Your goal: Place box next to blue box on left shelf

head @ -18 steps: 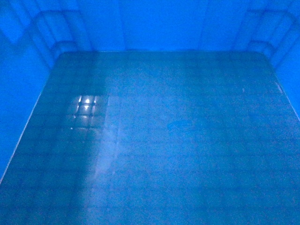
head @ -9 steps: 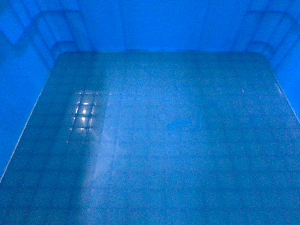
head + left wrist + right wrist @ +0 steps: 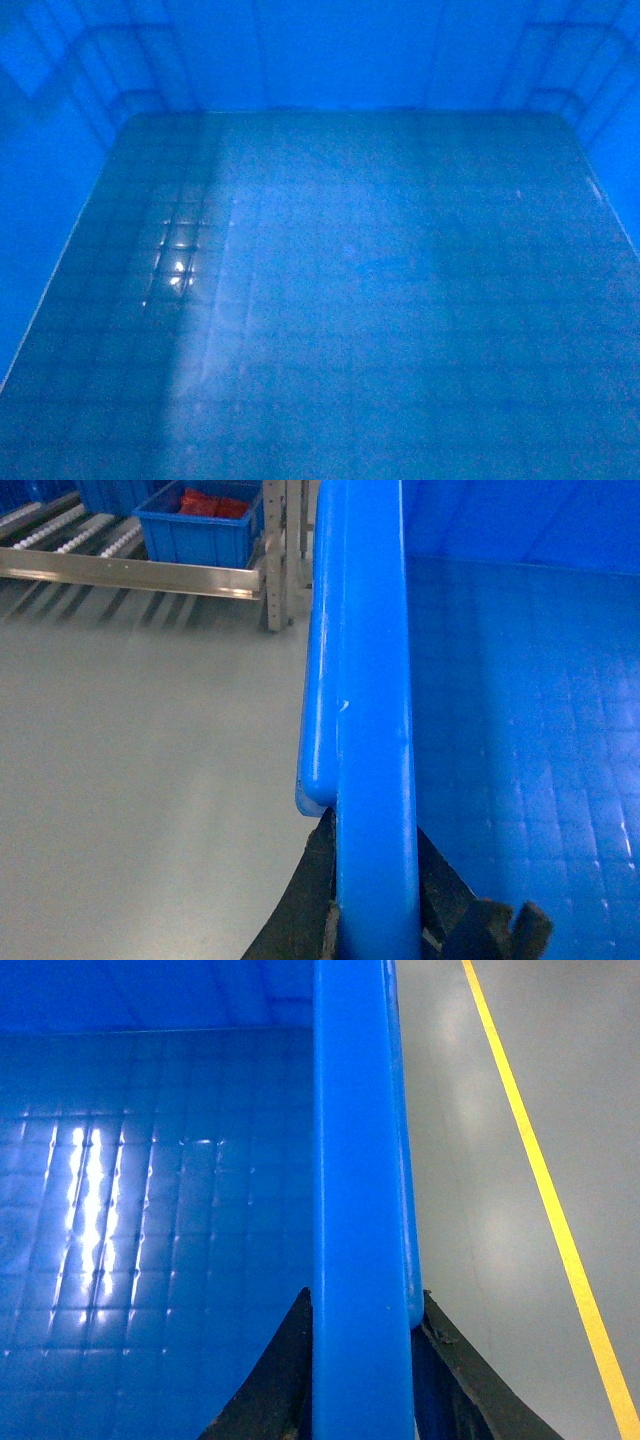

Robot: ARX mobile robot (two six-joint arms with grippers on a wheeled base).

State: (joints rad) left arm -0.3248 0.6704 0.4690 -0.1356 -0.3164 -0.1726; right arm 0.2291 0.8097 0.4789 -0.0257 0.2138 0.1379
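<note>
The box [image 3: 380,300] fills the head view, showing only its glossy grid floor and inner walls. My left gripper [image 3: 372,880] is shut on the box's left rim [image 3: 365,680], one black finger on each side of it. My right gripper [image 3: 362,1345] is shut on the right rim [image 3: 355,1140] the same way. In the left wrist view, the left shelf [image 3: 90,535] of white rollers lies far off at the top left, with the blue box [image 3: 195,535] holding red items on it. Grey floor lies between the held box and the shelf.
A metal rail [image 3: 130,577] fronts the roller rack, and upright metal posts [image 3: 277,560] stand at its right end. A yellow line [image 3: 545,1190] runs along the grey floor to the right of the held box.
The light reflection on the box floor has slid down and dimmed in the head view, so the box has shifted slightly. Both grips look unchanged.
</note>
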